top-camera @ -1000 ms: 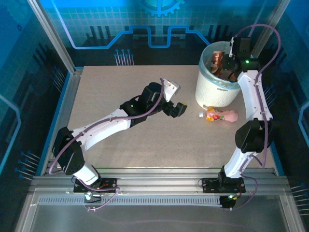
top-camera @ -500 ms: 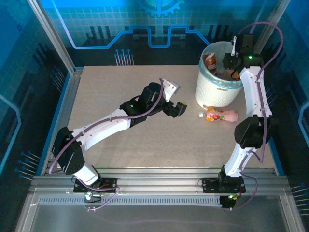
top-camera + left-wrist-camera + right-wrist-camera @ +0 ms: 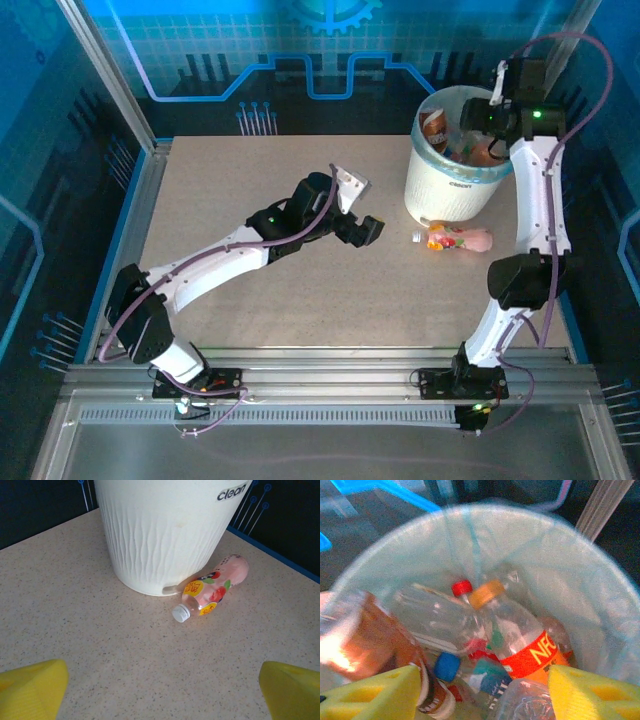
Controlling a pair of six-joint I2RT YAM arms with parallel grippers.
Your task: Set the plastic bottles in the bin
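The bin (image 3: 450,190), a white bucket with a light-blue liner, stands at the back right. A pink bottle (image 3: 462,240) lies on its side against the bin's foot, white cap to the left. The left wrist view has that pink bottle (image 3: 216,586) ahead beside the bin (image 3: 160,540). My left gripper (image 3: 367,231) is open and empty, left of it, its jaws (image 3: 160,682) spread wide. My right gripper (image 3: 479,118) hovers open over the bin. Below its jaws (image 3: 484,680) lie several plastic bottles, among them an orange-labelled one (image 3: 520,640). A brown bottle (image 3: 372,645) lies blurred at the left.
The table (image 3: 260,200) is a speckled beige board with metal rails on the left and near sides. Blue panels wall in the back and both sides. The right arm (image 3: 535,210) arches up beside the bin on the right.
My right gripper has risen and shifted right over the bin and opened. The brown bottle it held now lies free at the bin's left side. The left arm has barely moved.
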